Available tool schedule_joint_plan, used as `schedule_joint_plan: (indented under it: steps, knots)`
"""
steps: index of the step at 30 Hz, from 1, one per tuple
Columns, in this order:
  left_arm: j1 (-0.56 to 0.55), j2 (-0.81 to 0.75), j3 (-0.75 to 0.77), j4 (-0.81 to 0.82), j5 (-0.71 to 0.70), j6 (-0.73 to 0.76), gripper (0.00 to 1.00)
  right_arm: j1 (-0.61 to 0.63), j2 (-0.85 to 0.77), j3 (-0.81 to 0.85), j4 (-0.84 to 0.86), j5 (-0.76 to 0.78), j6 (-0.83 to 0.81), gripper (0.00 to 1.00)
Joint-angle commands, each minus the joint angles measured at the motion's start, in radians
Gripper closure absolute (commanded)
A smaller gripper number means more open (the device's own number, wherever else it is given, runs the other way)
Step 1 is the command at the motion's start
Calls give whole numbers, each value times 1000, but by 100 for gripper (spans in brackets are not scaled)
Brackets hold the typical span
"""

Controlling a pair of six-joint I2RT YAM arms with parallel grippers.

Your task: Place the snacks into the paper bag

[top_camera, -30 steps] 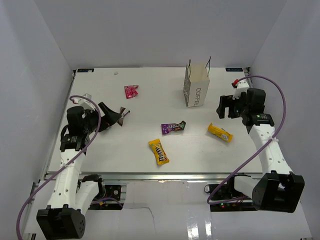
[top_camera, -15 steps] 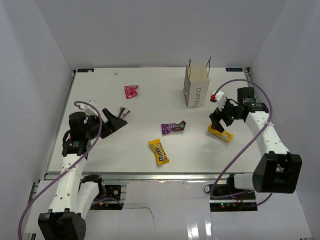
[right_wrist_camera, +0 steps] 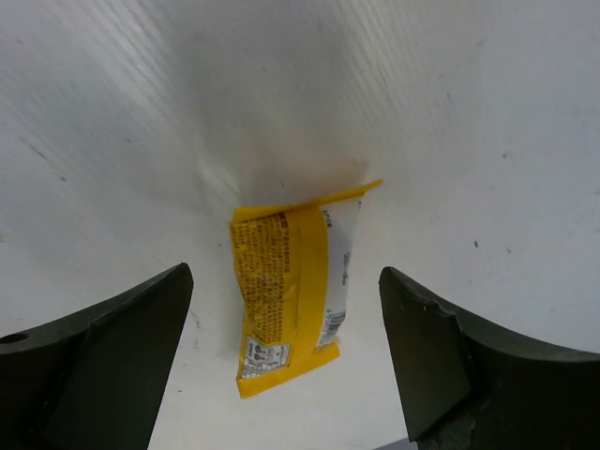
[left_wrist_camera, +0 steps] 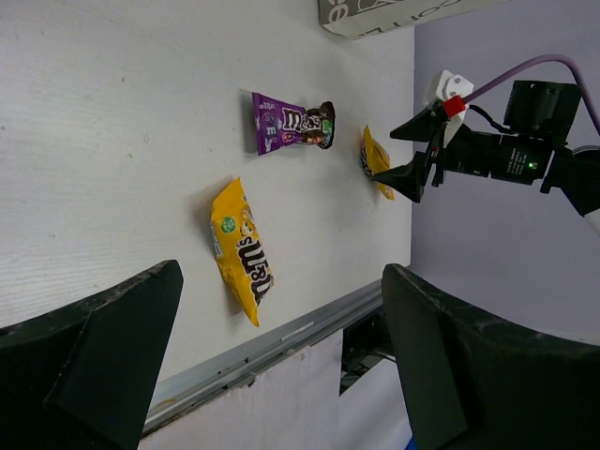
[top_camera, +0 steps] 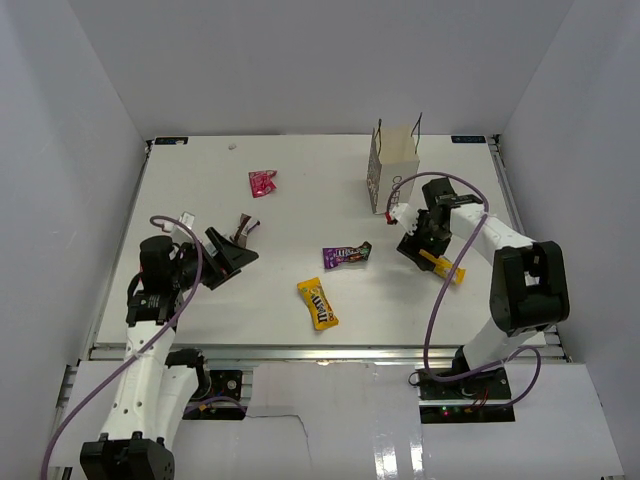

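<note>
**Q:** At right of centre in the top view, what is the right gripper (top_camera: 418,247) doing?

**A:** It is hanging over a yellow wrapper (top_camera: 441,264) with its jaws spread wide. In the wrist view the two fingers (right_wrist_camera: 112,347) are standing either side of that wrapper (right_wrist_camera: 291,291), with bare table (top_camera: 200,190) showing on both sides. Neither finger is touching it, and the gripper is holding nothing.

**Q:** And the left gripper (top_camera: 240,245)?

**A:** It is sitting at the left centre, with its jaws also wide apart and nothing between them.

**Q:** Where are the other things lying?

**A:** The second yellow wrapper (top_camera: 317,303) is lying low in the middle. The purple wrapper (top_camera: 346,255) is lying just above it. The pink-red wrapper (top_camera: 263,182) is lying at the upper left. The paper bag (top_camera: 392,172) is standing upright at the upper right, just above the right gripper.
</note>
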Motion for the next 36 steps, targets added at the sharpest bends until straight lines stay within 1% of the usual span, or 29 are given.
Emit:
schedule_joint_plan:
  steps: [1,3,6,7,9,10,12,13,15,16,17,19,20,22,23,26,27,29,31,32,34,35,36]
  knots:
    - [-2,-53,-36,-16,17,-31,2,-3,-63,-47,23,123,-25,14]
    - [-2,-61,-51,-17,20,-39,2,-5,-64,-85,45,141,-42,14]
    - [-2,-52,-39,-16,29,-37,2,-6,-22,-95,43,126,-40,22]
    - [-2,-47,-31,-17,31,-28,2,-8,-12,-92,40,117,-36,28]
    - [-4,-37,-17,-25,34,-22,2,-9,7,-90,37,100,-31,33]
    - [-2,-35,-8,-26,34,-19,2,-9,7,-92,37,95,-30,37]
    - [-4,-40,-8,-31,32,-16,2,-15,5,-98,36,95,-31,41]
    - [-4,-43,-16,-32,34,-19,2,-19,2,-105,35,59,-33,46]
    - [-4,-58,-24,-32,36,-28,2,-32,-5,-115,32,45,-43,53]
    - [-4,-64,-30,-34,37,-29,2,-35,-7,-122,32,31,-50,61]
    - [-4,-69,-31,-35,39,-32,2,-40,-8,-124,28,20,-53,65]
    - [-4,-81,-33,-39,40,-34,2,-51,-24,-124,22,-33,-62,74]
    - [-4,-81,-30,-42,40,-32,2,-55,-46,-116,17,-55,-65,76]
    - [-4,-81,-24,-43,48,-32,2,-57,-100,-86,-6,-153,-80,80]
    - [-4,-81,-22,-43,51,-31,2,-57,-117,-67,-18,-237,-80,82]
    - [-4,-75,-8,-42,63,-29,2,-58,-185,57,-92,-403,-93,83]
    - [-4,-72,-5,-42,66,-29,2,-58,-198,95,-105,-511,-96,83]
    - [-5,-69,4,-42,74,-25,2,-57,-211,233,-109,-619,-64,84]
    - [-7,-67,9,-42,78,-23,2,-58,-174,349,-109,-661,5,85]
    - [-8,-67,12,-42,80,-22,2,-58,-156,476,-104,-676,30,85]
    - [-10,-69,12,-42,83,-25,2,-58,-95,598,-87,-721,88,85]
    - [-10,-69,10,-42,85,-26,2,-58,-73,703,-67,-727,173,85]
    - [-13,-73,9,-42,86,-29,2,-58,-53,750,-13,-729,218,85]
